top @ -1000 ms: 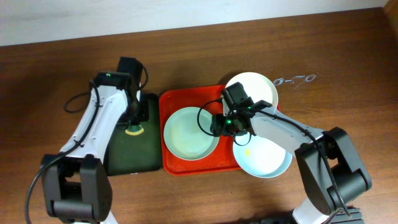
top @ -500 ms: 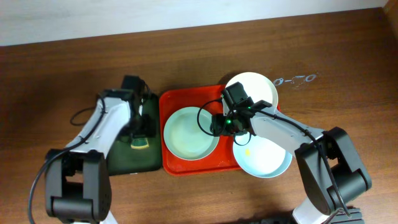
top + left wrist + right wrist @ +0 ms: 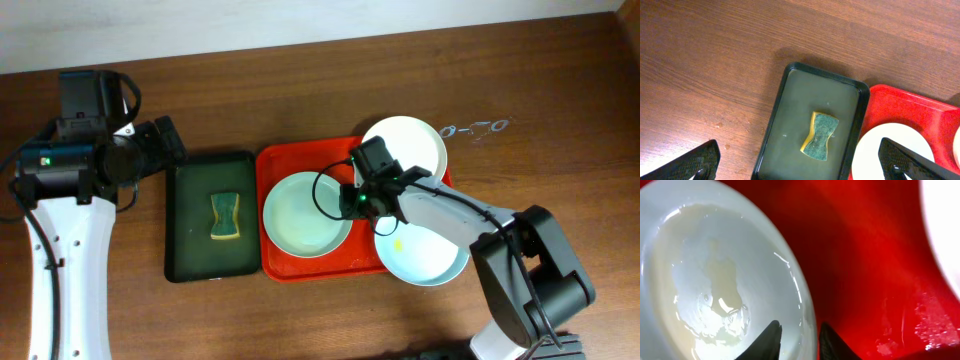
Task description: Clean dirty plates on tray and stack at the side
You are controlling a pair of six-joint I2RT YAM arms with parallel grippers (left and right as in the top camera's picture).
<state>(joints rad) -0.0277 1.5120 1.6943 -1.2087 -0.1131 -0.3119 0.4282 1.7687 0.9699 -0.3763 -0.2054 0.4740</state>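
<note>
Right gripper [image 3: 799, 341] is straddling the rim of a glossy pale mint round plate [image 3: 305, 215] lying on the large red-orange rectangular plastic tray [image 3: 300, 268]. Its fingertips are sitting close together, though I cannot tell whether they are pinching. Left gripper [image 3: 800, 167] is hovering spread wide, holding nothing, near a dark green rectangular tray [image 3: 790, 125] that is carrying a yellow-green sponge [image 3: 820, 136].

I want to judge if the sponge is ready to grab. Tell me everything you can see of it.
The waisted yellow-and-green foam sponge lies flat, dark green scouring face up, with its yellow layer showing along one long edge. It sits near the middle of the dark green rectangular plastic tray, touching only the tray floor. Nothing holds it.
</note>
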